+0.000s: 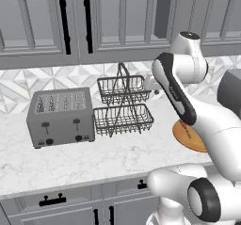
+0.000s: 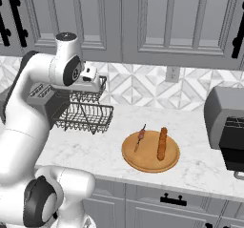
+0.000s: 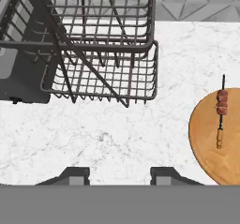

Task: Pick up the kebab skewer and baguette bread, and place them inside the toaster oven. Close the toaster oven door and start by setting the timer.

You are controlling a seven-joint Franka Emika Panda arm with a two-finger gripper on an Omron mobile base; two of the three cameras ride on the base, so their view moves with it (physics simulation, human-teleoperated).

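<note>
A white marble counter (image 1: 70,163) with faint grey veining runs across the kitchen. Below it sit grey cabinet drawers (image 1: 52,201) with short black bar handles. Above, tall grey shaker-style wall cabinets (image 2: 176,22) carry long black vertical pulls. Between counter and wall cabinets, a backsplash (image 2: 138,86) of pale grey and white tiles forms a geometric diamond pattern, with a white wall outlet (image 2: 172,73) set into it. A silver slot toaster (image 1: 60,117) stands on the counter against the backsplash, and just beside it stands a two-tier dark wire rack (image 1: 123,107). The lighting is even and soft.
</note>
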